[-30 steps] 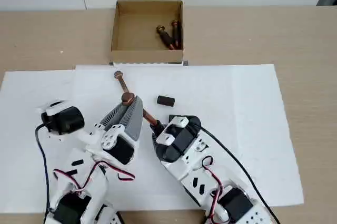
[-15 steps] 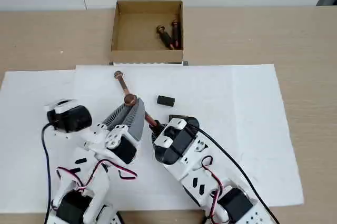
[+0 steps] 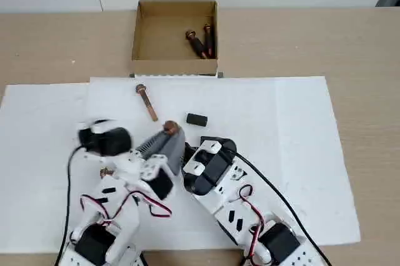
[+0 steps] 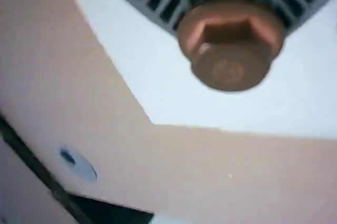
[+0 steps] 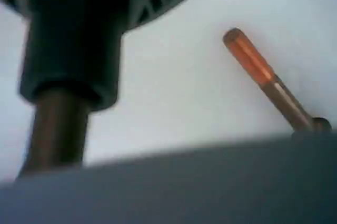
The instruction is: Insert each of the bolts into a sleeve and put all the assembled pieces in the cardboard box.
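Bolt-into-sleeve step, high and wrist views. The left gripper [image 3: 170, 136] is clamped tight on a bolt [image 4: 230, 50] just below its hexagonal head. The right gripper [image 3: 189, 151] appears closed around a black sleeve [image 5: 68, 61], with a shaft showing at the sleeve's end. The 2 grippers meet above the white sheet [image 3: 281, 128], almost touching. The cardboard box [image 3: 175, 66] stands beyond the sheet on the table [image 3: 312, 41] and already contains 2 finished pieces [image 3: 201, 41]. 1 loose bolt [image 3: 146, 102] and 1 spare sleeve [image 3: 196, 119] lie between the grippers and the box.

Likely hazards:
- **Jamming:** a slight tilt between shaft and bore may wedge the bolt.
- **Collision:** with so little room between them, the left jaws may strike the right gripper before the head seats.
- **Slipping out:** letting go too soon may let the bolt slide back out.
- **Knocking parts away:** the spare sleeve lies near enough to be knocked aside by either arm.
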Robot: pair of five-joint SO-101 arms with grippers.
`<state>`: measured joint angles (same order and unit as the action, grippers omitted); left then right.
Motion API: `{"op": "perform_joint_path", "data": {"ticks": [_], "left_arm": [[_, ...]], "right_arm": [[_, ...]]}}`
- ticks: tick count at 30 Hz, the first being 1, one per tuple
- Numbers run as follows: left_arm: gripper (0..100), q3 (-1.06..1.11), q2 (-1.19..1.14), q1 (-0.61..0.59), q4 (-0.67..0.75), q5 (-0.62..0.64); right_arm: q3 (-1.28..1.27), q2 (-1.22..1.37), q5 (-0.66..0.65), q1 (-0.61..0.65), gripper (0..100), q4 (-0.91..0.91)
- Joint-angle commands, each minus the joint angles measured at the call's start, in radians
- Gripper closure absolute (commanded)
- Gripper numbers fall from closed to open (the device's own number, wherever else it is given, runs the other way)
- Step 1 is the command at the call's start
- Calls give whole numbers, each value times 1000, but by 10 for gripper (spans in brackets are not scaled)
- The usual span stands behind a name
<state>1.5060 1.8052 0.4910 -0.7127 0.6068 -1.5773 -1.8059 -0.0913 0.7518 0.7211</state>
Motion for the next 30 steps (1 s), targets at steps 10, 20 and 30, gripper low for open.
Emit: {"op": "perform_joint_path", "data": {"ticks": [10, 20, 30], "left_arm": [[994, -1, 9, 89, -138, -109], [789, -4, 8, 66, -146, -160], [787, -18, 8, 64, -144, -198]], "right_arm": [[15, -8, -9, 5, 996, -24], [14, -8, -9, 5, 996, -24], [9, -8, -9, 5, 996, -24]]}}
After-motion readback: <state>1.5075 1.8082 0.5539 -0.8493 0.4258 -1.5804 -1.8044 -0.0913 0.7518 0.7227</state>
